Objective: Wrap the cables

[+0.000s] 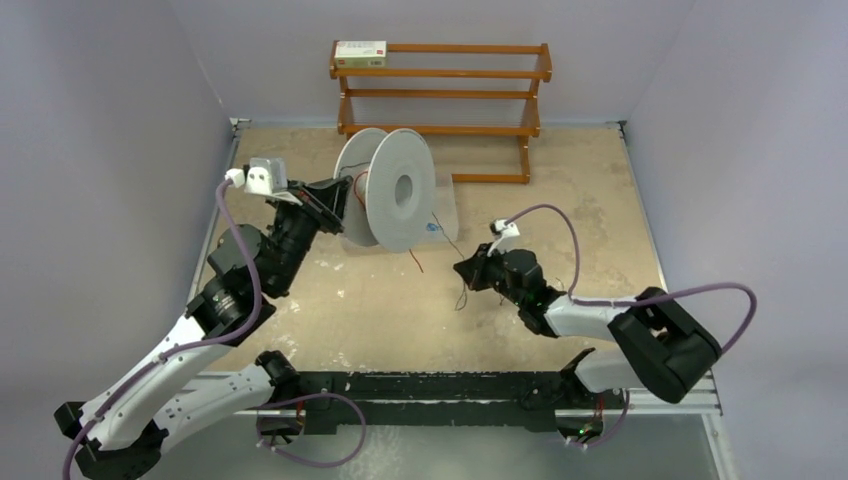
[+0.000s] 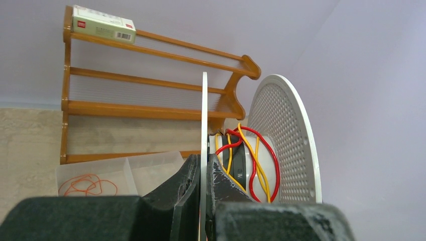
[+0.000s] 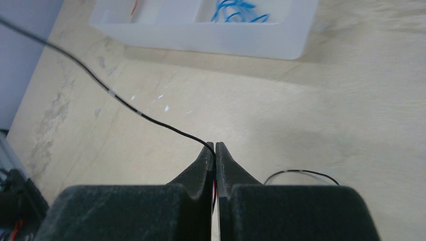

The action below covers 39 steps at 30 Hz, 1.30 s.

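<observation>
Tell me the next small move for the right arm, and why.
Probably carry the right gripper over and around the spool, laying the line between its two discs and keeping it taut. The gripper is shut on the black cable, which appears to run toward the spool. The left gripper clamps the flange, steadying it. The spool already carries red and yellow cables.

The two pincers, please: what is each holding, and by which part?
Left pincer clamps the spool's near flange at its rim; right pincer pinches a black cable partway along.
</observation>
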### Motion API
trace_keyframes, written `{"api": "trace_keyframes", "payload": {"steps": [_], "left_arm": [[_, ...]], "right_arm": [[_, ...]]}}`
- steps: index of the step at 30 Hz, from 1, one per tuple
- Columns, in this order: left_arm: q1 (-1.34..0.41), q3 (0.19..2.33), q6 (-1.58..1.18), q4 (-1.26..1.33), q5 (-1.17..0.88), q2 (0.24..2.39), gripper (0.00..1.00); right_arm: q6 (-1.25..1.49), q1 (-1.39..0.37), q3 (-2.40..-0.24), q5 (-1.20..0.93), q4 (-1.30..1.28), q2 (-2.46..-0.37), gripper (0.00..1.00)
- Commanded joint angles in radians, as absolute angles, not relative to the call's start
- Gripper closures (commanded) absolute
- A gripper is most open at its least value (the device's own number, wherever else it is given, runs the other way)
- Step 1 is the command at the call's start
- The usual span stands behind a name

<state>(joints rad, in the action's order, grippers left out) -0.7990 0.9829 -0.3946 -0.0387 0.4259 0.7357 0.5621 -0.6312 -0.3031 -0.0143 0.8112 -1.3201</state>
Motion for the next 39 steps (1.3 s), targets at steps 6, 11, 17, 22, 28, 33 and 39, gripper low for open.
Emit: {"api": "trace_keyframes", "payload": {"steps": [6,11,17,22,28,33,39], "left_arm": [[-0.796,1.026,-0.386,0.160,0.576,0.769,1.00],[-0.796,1.016,-0.320,0.156,0.605,0.811,1.00],[-0.795,0.946,-0.263,0.165,0.689,0.838,1.00],[-0.796,0.923,-0.197,0.135,0.736,0.866,1.00],[-0.796,0.922,-0.141,0.068,0.782,0.904,1.00],[-0.798,0.922,-0.114,0.007,0.797,0.934,1.00],[-0.801,0.937,-0.091,-0.078,0.757,0.952,1.00]], "right_arm": [[0.563,-0.832,-0.437,0.015,0.880,-1.431,1.00],[0.523,-0.922,-0.524,0.074,0.779,-1.422,1.00],[0.447,-1.021,-0.680,0.130,0.587,-1.378,1.00],[0.382,-1.089,-0.818,0.185,0.429,-1.323,1.00],[0.325,-1.116,-0.945,0.210,0.275,-1.274,1.00],[0.263,-1.125,-1.077,0.190,0.176,-1.273,1.00],[0.178,-1.124,-1.246,0.230,0.033,-1.291,1.00]]}}
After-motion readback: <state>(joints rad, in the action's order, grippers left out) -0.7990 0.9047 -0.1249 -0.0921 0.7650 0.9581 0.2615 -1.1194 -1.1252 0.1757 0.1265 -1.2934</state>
